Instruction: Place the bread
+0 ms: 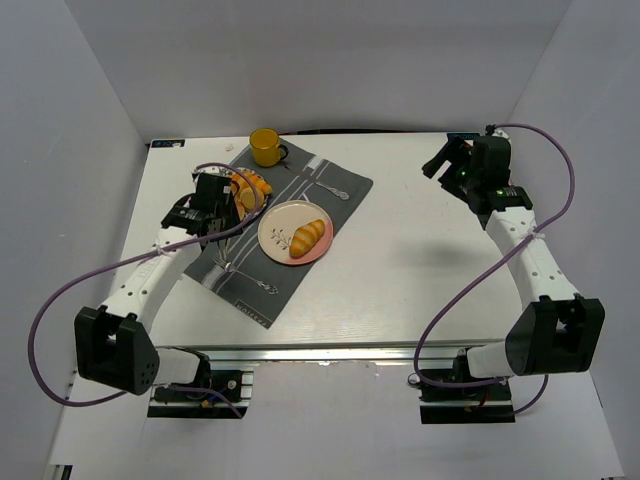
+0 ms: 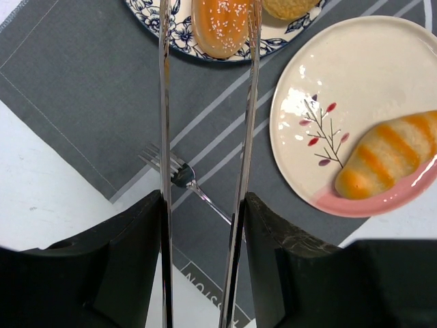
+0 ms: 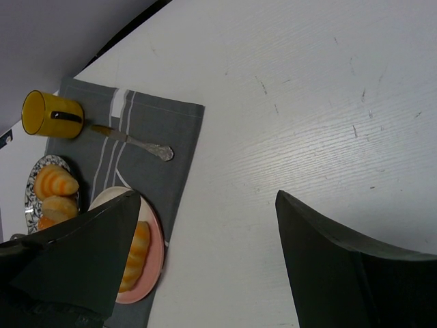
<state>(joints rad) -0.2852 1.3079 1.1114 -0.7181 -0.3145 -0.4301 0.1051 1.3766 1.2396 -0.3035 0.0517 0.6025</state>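
Left wrist view: the left gripper (image 2: pixel 203 205) is clamped on a pair of tongs (image 2: pixel 164 102), whose blades run out over the fork (image 2: pixel 184 178) and grey placemat (image 2: pixel 82 89); one striped roll (image 2: pixel 392 154) lies on the pink plate (image 2: pixel 355 68) to the right; farther out, the blade tips straddle a sesame bun (image 2: pixel 218 24) on the blue plate (image 2: pixel 177 34), seemingly without pinching it; a loose squeeze could let the bun slip and roll off; the right gripper (image 3: pixel 208 198) hangs with its fingers apart, empty.

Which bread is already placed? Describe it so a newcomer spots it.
On the grey placemat's right edge sits a white plate with a pink edge. The bread on it is long, pale with orange stripes, and alone, unlike the rolls sharing the blue-patterned plate.
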